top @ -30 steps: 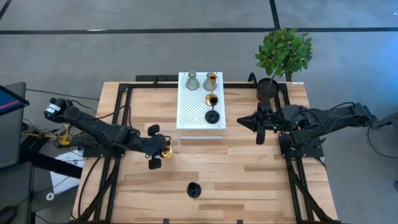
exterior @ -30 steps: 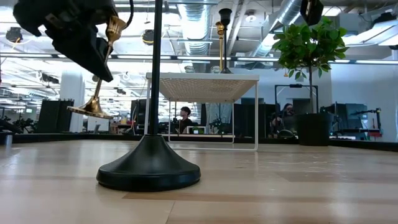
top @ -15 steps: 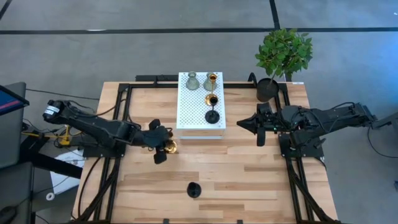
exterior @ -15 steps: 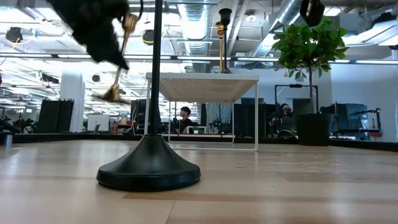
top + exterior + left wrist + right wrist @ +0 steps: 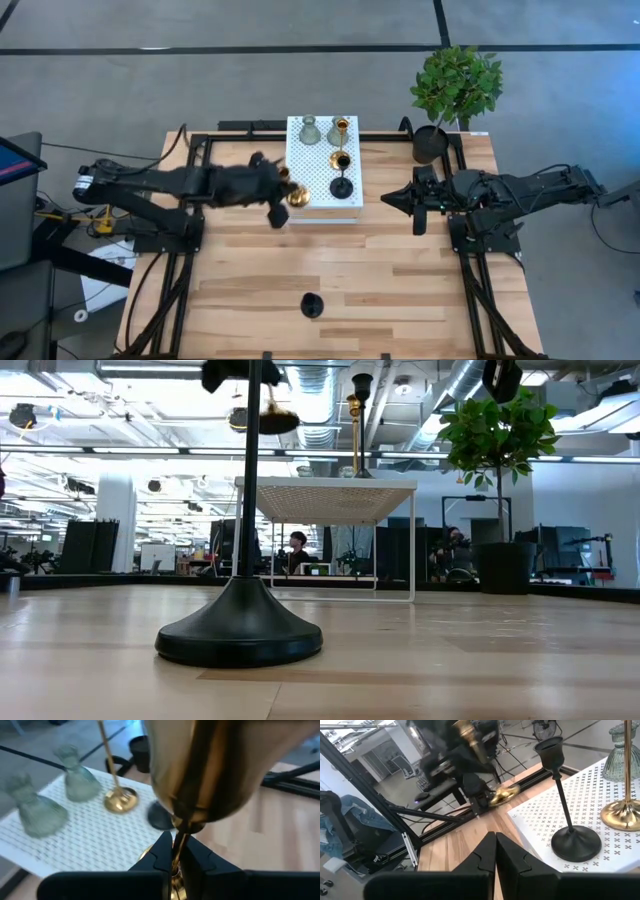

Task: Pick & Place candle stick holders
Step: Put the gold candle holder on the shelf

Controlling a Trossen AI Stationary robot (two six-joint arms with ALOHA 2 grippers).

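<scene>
My left gripper [image 5: 277, 193] is shut on a shiny gold candlestick holder [image 5: 297, 197] in the air at the left edge of the white perforated stand [image 5: 305, 170]. Two grey-green holders [image 5: 309, 130], a tall gold one [image 5: 342, 130] and a black one [image 5: 342, 186] stand on their round bases on the stand. Another black holder [image 5: 312, 305] stands on the table near the front edge; it fills the low view [image 5: 240, 630]. My right gripper [image 5: 388, 198] is shut and empty, right of the stand. My left gripper pinches the gold holder's thin stem [image 5: 176, 840] between its two fingers, which lie across the stem. The round base [image 5: 210, 770] sticks out past the fingertips toward the stand. The holder is tilted and lifted clear of the table and the stand.
A black plant pot [image 5: 430, 145] with green leaves [image 5: 458, 85] stands at the far right corner. Black frame rails [image 5: 190, 260] run along the table's left and right sides. Bare wood lies between the stand and the front black holder.
My left gripper has risen and gone toward the table's far edge and right, to the white stand's left edge. It carries the gold holder, which stays tilted and shows much higher in the low view.
</scene>
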